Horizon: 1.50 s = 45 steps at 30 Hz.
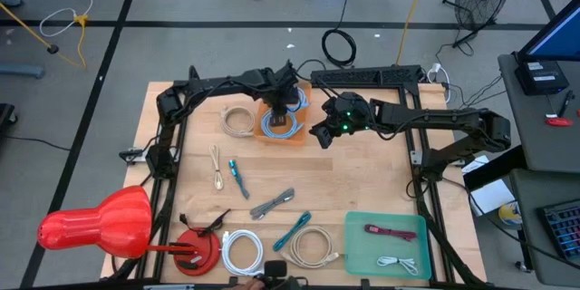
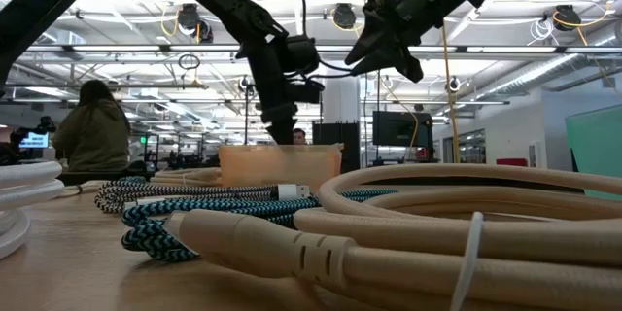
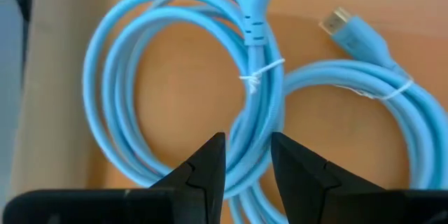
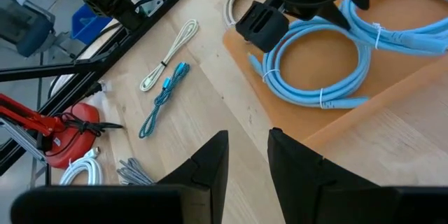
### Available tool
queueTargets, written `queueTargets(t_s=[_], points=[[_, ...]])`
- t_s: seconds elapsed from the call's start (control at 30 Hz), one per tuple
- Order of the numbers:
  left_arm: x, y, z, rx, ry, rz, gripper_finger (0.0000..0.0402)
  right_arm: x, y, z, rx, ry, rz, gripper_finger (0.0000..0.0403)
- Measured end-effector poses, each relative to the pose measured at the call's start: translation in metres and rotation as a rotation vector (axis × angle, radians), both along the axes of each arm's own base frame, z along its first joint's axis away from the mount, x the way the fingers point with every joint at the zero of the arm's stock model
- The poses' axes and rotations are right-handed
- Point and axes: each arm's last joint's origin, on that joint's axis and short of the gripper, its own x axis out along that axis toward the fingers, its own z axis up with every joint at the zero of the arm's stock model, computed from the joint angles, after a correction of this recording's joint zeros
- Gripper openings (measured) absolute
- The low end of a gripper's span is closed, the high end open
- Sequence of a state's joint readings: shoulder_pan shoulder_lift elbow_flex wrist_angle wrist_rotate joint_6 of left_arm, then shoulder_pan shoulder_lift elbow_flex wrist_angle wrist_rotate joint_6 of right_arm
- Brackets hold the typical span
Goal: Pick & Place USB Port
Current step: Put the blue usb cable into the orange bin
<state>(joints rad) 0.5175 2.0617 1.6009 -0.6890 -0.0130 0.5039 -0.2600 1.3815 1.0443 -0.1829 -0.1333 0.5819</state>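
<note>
Left claw (image 3: pixel 248 171) lowered onto light-blue cable (image 3: pixel 259 77) coiled in orange tray (image 1: pixel 294 139) at bench (image 1: pixel 362 181) rear, fingers parted, straddling a strand (pinch not confirmed). Right claw (image 4: pixel 248 155) hovered just beside tray, fingers parted, empty. Scattered nearby: beige coil (image 1: pixel 238 120), teal braided cable (image 1: pixel 238 178), green tray (image 1: pixel 358 245), red desk lamp.

Blue cable (image 3: pixel 259 84) loops cut off by left wrist view edges; low view tray (image 2: pixel 280 166) hides left fingertips; far person (image 2: pixel 92 126) blurred.
</note>
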Motion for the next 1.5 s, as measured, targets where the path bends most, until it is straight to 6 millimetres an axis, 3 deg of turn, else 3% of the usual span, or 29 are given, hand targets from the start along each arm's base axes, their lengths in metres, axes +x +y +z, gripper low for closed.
queueTargets(t_s=[0.5,0.73,1.03,1.5], points=[[0.003,0.004,-0.019,-0.02,0.03,0.021,0.0112,0.0,0.001,0.0,0.011,-0.003,0.021,0.0091],[0.006,0.008,-0.016,0.012,0.013,0.025,0.0015,0.0,0.001,0.0,0.012,-0.002,0.022,0.0091],[0.005,0.011,-0.016,0.041,0.023,0.053,0.0008,0.0,0.001,0.0,0.012,-0.001,0.022,0.0091],[-0.006,0.031,-0.015,0.021,-0.011,0.131,0.0006,-0.001,0.001,-0.001,0.017,0.011,0.025,0.0091]])
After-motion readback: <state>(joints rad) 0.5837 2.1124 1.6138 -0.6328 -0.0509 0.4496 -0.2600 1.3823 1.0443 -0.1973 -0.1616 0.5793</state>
